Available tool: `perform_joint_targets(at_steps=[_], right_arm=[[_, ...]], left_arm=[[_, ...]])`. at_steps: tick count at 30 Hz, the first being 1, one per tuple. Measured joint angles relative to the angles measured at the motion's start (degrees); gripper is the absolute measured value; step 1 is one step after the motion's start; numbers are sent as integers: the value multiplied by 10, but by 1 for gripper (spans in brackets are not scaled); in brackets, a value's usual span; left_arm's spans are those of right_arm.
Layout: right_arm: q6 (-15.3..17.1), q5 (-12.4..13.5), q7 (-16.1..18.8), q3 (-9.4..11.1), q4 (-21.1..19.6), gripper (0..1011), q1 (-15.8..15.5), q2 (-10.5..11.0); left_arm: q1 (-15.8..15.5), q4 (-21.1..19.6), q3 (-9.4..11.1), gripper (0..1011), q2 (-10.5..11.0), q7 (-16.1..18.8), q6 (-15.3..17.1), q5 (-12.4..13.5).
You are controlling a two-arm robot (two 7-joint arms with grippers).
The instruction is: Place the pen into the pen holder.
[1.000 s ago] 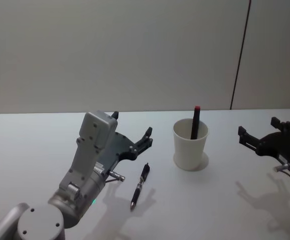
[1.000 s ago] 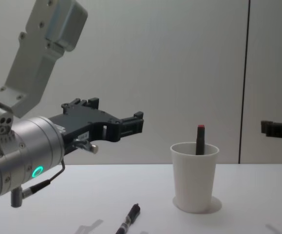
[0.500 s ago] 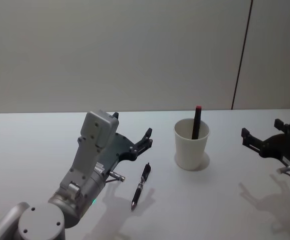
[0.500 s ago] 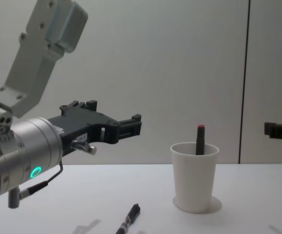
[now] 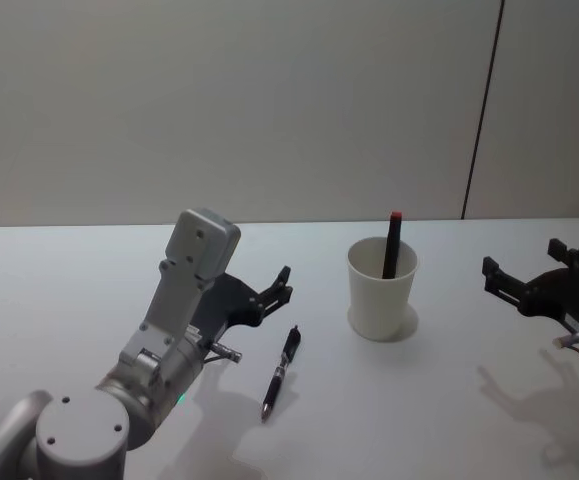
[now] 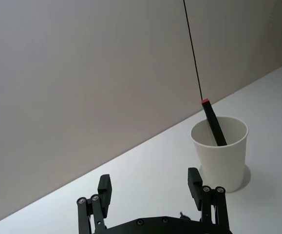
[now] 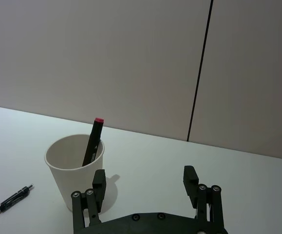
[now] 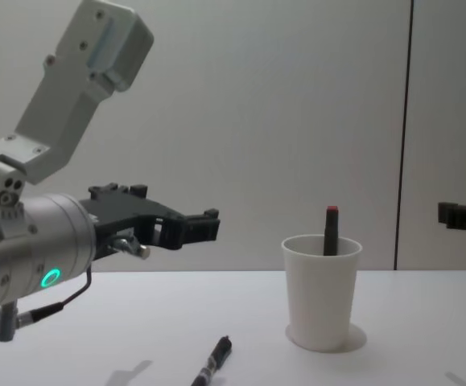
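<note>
A black pen with a silver tip lies flat on the white table, left of the pen holder and nearer to me. The pen holder is a white paper cup standing upright. A black marker with a red cap leans inside it. My left gripper hovers open above the table, just left of the pen and a little beyond it, with nothing between its fingers. In the left wrist view this gripper faces the wall, with the cup off to the right. My right gripper hangs open at the right, apart from the cup.
A plain grey wall with a dark vertical seam stands behind the table. Bare table surface lies around the cup and the pen.
My left gripper has drawn back to the left and slightly down, away from the cup. The right gripper shifted a little to the right, then held still. Pen and cup have not moved.
</note>
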Motion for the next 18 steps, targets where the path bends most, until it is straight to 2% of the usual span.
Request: perform_joint_targets(at_steps=[6, 18], right_arm=[[0, 0, 0, 0, 0, 1002, 0, 0], [0, 1, 0, 0, -1, 1001, -1, 1]], left_arm=[[-6, -6, -5, 1000, 0, -4, 46, -6], [-23, -7, -20, 1000, 1, -35, 135, -20]])
